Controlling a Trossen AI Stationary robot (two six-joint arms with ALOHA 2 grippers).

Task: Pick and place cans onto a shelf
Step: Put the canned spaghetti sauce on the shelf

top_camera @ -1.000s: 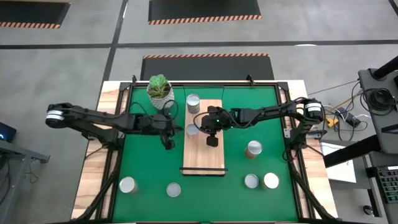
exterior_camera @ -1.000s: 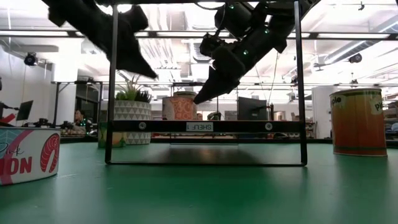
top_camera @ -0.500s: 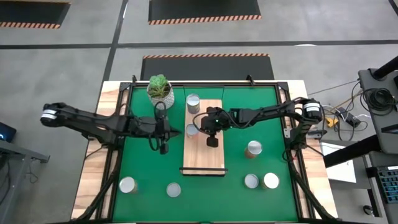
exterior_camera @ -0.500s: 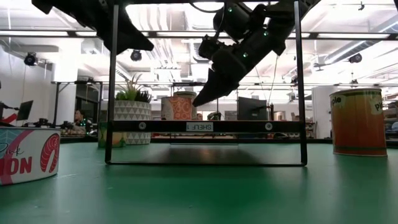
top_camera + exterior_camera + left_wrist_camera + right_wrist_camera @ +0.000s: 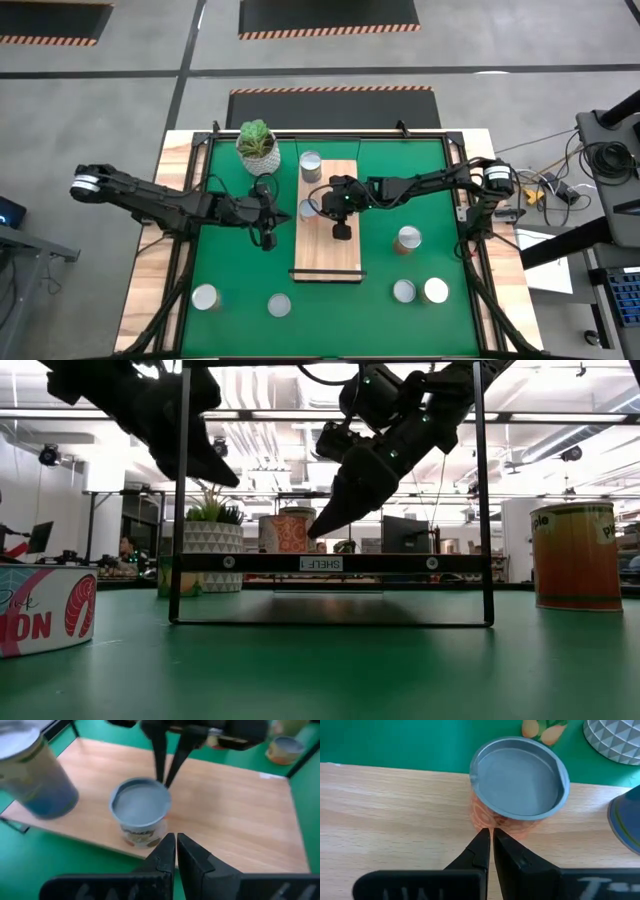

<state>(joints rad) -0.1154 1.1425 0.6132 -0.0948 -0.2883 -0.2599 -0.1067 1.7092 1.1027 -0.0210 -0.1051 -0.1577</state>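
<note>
The wooden shelf stands mid-table on the green mat. Two cans stand on it: one at its far end, and one with an orange label at its left edge. My right gripper is shut and slants down, with its tips at the base of that orange can's side. My left gripper is shut and hangs over the mat just left of the shelf, pointing at the same can without touching anything. My right gripper has its shut fingertips at the orange can's side, low down. They come slanting down from the table's right. I cannot tell whether they touch it. The can stands upright on the shelf.
A potted plant stands far left of the shelf. A taller can and two low cans sit on the mat to the right. Two more lie near left. The shelf's black frame spans the low view.
My left gripper has risen a little and come down again beside the shelf's left edge, rolling slightly and staying shut. My right gripper has come down a little, and the cans have kept their places.
</note>
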